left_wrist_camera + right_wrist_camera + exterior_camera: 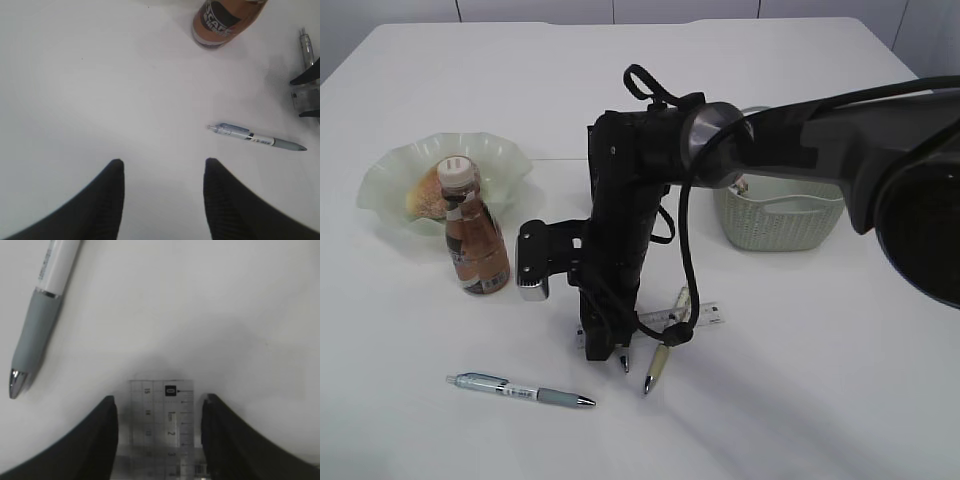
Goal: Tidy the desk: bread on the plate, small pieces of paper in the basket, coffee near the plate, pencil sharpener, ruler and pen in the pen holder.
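We had the right pincer (159, 440) spread and straddling the ruler (162, 415), which lay flat on the bench (800, 400), so probably lining up to grab it; not pinching it yet as far as we could tell. A grey-tipped pen (37, 325) lay just beside the ruler. The left pincer (162, 200) hung spread over bare bench, holding nothing. The coffee (475, 235) stood just in front of the plate (395, 175), its label partly reading "CAFE".

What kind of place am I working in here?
Likely a staged desk in a lab or office: a plain white desk holding stationery like a pen and ruler, plus a coffee bottle and a basket.
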Controlling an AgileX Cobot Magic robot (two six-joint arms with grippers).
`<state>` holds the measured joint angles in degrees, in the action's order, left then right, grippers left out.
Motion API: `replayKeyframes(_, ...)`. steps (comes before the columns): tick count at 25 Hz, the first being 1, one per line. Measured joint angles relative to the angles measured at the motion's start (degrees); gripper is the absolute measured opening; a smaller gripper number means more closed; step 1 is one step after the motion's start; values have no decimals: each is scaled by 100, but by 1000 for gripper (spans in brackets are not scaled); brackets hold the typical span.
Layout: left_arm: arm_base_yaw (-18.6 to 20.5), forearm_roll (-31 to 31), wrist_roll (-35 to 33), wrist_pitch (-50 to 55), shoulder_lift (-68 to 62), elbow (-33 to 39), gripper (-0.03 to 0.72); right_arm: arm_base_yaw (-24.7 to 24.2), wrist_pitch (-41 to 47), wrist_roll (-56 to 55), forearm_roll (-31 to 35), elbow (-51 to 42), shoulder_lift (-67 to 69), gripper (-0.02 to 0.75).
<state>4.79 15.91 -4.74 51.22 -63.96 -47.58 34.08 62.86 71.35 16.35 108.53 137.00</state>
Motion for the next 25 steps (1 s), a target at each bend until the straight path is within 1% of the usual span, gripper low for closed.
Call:
replayKeyframes(5,0,0,0,0,0,0,379,0,-12,-27,-152,0,0,284)
replayKeyframes(6,0,0,0,-8,0,0,379,0,-12,-56,-174,0,0,277)
replayKeyframes(14,0,0,0,-44,0,0,379,0,113,-77,-169,140,0,272)
replayKeyframes(18,0,0,0,-72,0,0,379,0,274,-86,3,567,0,272)
replayKeyframes(25,0,0,0,-115,0,0,379,-21,640,-104,300,1617,0,272)
